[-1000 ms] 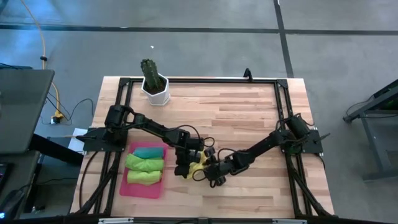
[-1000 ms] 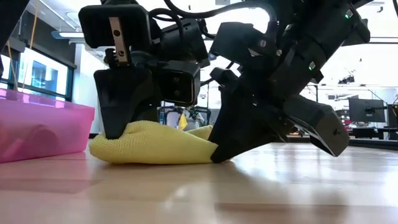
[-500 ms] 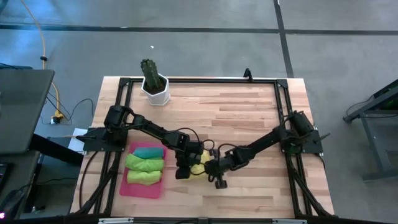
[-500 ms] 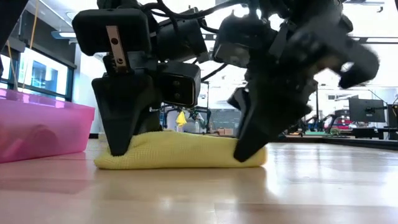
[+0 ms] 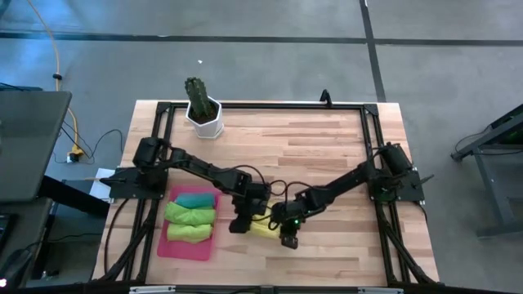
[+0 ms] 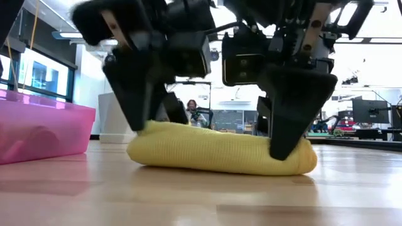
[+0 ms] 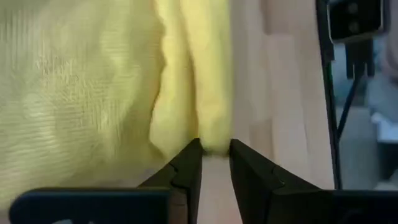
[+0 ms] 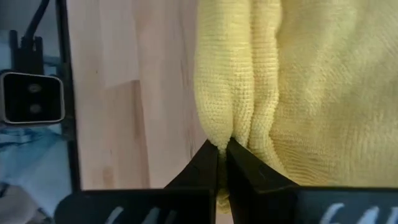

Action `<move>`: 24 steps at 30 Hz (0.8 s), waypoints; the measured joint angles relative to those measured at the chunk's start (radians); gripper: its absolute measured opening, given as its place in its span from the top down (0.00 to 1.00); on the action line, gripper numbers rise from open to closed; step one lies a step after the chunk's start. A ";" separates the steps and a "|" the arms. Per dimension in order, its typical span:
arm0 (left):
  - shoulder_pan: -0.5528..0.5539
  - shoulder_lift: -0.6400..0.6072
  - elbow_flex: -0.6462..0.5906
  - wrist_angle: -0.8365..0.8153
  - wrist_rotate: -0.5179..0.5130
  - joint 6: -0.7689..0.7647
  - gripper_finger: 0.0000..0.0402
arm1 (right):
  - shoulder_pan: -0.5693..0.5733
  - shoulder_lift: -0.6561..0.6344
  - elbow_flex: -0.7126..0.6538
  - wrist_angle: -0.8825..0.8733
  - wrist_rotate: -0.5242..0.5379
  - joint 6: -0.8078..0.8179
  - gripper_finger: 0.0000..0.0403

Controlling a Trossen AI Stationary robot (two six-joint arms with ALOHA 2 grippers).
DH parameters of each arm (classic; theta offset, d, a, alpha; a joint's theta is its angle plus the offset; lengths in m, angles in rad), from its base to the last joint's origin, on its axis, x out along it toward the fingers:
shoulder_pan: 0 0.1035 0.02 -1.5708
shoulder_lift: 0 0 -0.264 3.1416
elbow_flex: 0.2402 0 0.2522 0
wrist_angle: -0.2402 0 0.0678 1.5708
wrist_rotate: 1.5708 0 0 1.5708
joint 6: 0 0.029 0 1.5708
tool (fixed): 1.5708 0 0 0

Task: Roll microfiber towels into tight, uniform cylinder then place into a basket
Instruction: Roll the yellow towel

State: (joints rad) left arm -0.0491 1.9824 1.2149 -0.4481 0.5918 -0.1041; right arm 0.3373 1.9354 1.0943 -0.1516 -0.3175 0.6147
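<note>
A yellow microfiber towel [image 6: 220,150] lies rolled up on the wooden table between my two grippers, and shows as a small yellow strip [image 5: 263,227] in the high view. My left gripper [image 7: 214,163] stands at its left end, fingers a little apart around a fold's end. My right gripper [image 8: 221,155] is shut on its right end. The pink basket [image 5: 162,247] at the near left holds a teal roll [image 5: 194,198] and two green rolls [image 5: 189,216]. My left gripper has its fingertips [image 7: 191,158] on either side of the end of a yellow fold [image 7: 214,140], coming slanting down from above; whether they touch it I cannot tell. My right gripper pinches a ridge of folded layers [image 8: 231,127] at the roll's right end between its two fingertips. It comes slanting down from above. The roll lies along the table under it [image 6: 295,164].
A white pot with a cactus [image 5: 203,114] stands at the far left of the table. The pink basket's wall [image 6: 38,125] rises close to the left of the roll. Bare wood [image 5: 327,155] stretches over the middle and right.
My right gripper has rolled its wrist and shut on the towel's right end. My left gripper has risen a little and turned. The yellow towel has changed from a loose flat bundle into a longer roll and has shifted toward the table's near edge and right.
</note>
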 joint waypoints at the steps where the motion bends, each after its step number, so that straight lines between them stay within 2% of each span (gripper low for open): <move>1: -0.005 -0.010 0.009 -0.034 -0.019 0.020 0.82 | -0.005 0.000 0.000 0.000 -0.013 0.011 1.00; 5: -0.023 -0.049 0.028 -0.177 -0.146 0.075 0.78 | -0.025 0.000 0.000 -0.002 -0.047 0.039 1.00; 14: -0.106 -0.105 0.032 -0.207 -0.393 0.074 0.72 | -0.060 -0.002 0.002 -0.041 -0.043 0.138 1.00; 21: -0.216 -0.116 0.007 -0.341 -0.600 0.074 0.72 | -0.098 -0.002 0.002 -0.056 -0.103 0.179 1.00; 24: -0.261 -0.116 0.007 -0.321 -0.700 0.087 0.72 | -0.117 -0.002 0.002 -0.061 -0.114 0.193 1.00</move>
State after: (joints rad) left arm -0.3103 1.8664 1.2216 -0.7686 -0.1084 -0.0176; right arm 0.2201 1.9331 1.0966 -0.2123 -0.4315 0.8078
